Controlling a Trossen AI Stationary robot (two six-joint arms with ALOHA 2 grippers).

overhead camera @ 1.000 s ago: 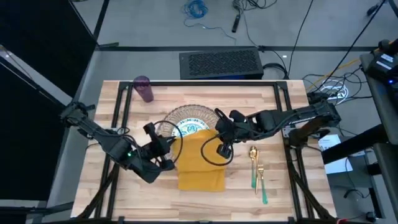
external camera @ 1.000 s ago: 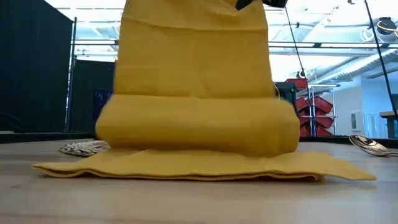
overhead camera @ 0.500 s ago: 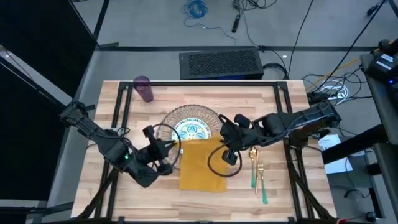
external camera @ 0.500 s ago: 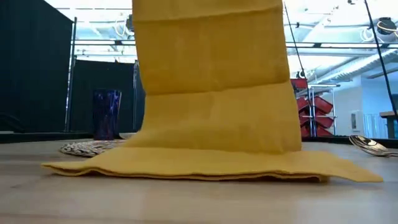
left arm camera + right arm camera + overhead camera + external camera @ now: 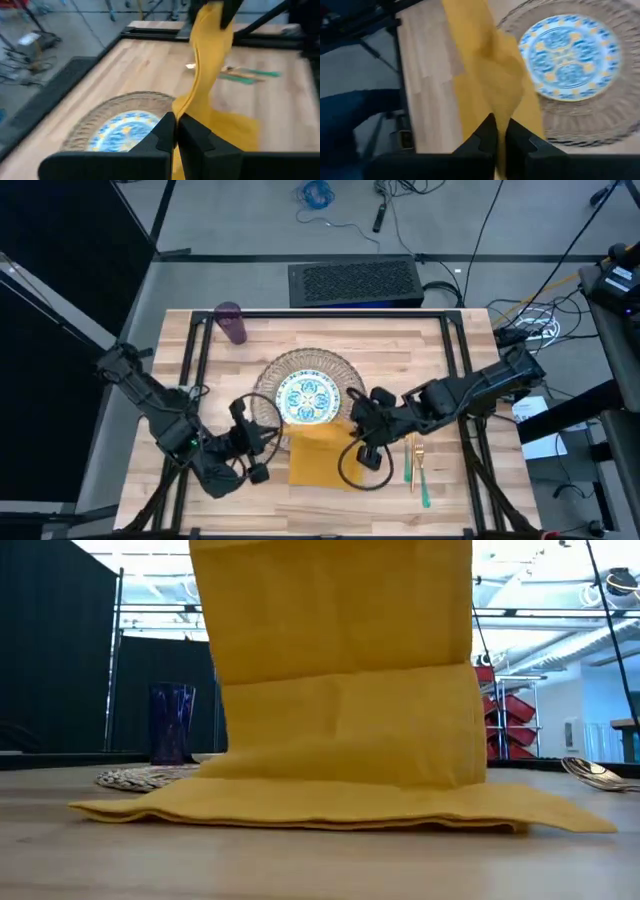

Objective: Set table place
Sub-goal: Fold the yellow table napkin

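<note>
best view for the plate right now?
High view: the plate shows whole, centred on the woven mat. Right wrist view shows it whole but blurred; left wrist view cuts part of it behind the claw. In the low view the napkin hides it.

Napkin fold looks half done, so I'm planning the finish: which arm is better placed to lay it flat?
Either: both the left gripper and right gripper have fingers shut on the napkin, lifting its edge together.

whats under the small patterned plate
The small teal-patterned white plate sits on the round woven straw mat, whose rim shows around it. Whatever lies beneath the plate's middle is covered.
</note>
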